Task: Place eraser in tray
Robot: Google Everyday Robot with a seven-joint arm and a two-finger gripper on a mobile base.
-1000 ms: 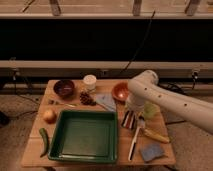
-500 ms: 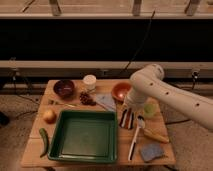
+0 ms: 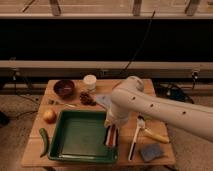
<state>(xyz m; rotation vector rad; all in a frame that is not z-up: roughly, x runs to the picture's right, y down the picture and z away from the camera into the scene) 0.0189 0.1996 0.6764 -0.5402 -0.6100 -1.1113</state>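
The dark green tray (image 3: pixel 75 136) sits at the front left of the wooden table. The striped eraser (image 3: pixel 111 136) hangs lengthwise under my gripper (image 3: pixel 113 127), right over the tray's right rim. The gripper is shut on the eraser's upper end. My white arm (image 3: pixel 160 112) reaches in from the right and hides the table behind it.
A dark bowl (image 3: pixel 64 88), a white cup (image 3: pixel 90 81) and a reddish-brown lump (image 3: pixel 87 98) stand at the back. A yellowish round fruit (image 3: pixel 49 116) and a green pepper (image 3: pixel 44 141) lie left of the tray. A white-handled spoon (image 3: pixel 134 141), a yellow item (image 3: pixel 156 135) and a blue-grey sponge (image 3: pixel 151 151) lie to its right.
The gripper has carried the eraser from the table right of the tray leftward and forward to the tray's right rim. The arm now hides the orange bowl.
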